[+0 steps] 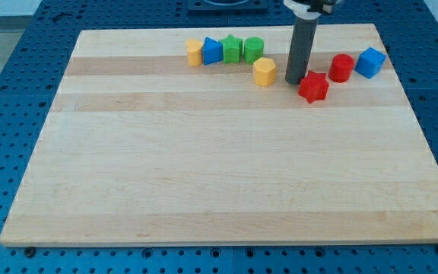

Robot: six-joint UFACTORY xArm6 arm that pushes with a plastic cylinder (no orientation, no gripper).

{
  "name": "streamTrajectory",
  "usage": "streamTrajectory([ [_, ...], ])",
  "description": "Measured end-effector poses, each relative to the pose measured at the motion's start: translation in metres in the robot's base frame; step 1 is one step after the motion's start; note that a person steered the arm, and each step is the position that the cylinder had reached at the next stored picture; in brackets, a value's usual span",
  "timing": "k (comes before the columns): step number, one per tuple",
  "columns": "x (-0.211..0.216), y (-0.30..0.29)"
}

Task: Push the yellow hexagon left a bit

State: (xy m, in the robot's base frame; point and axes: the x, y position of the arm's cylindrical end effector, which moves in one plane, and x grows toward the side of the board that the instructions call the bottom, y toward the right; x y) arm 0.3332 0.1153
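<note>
A big light wooden board (pixel 226 175) is laid on a blue table full of little holes (pixel 6 114). All the small blocks are found near the view's top edge of the board.

The yellow hexagon block (pixel 264 71) is seen a little to the view's right of the middle, just below the view's right end of a short row of blocks. In that row, from the view's left, a yellow block (pixel 195 52) whose shape is hard to tell, a blue block (pixel 212 51), a green star-shaped block (pixel 232 49) and a green round block (pixel 253 49) are lined up close together.

The straight dark rod (pixel 303 46) is held upright. My tip (pixel 293 82) is placed on the board just to the view's right of the yellow hexagon block, with a small gap between them. A red star-shaped block (pixel 313 87) is seen just beside my tip, on its right in the view.

Farther to the view's right, a red round block (pixel 341 68) and a blue cube block (pixel 370 62) are set side by side.

No jaws are carried by this arm, so nothing is gripped.
</note>
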Motion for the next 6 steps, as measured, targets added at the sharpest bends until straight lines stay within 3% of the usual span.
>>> streamTrajectory([
  [1, -0.022, -0.003],
  [4, 0.016, -0.038],
  [6, 0.017, -0.052],
])
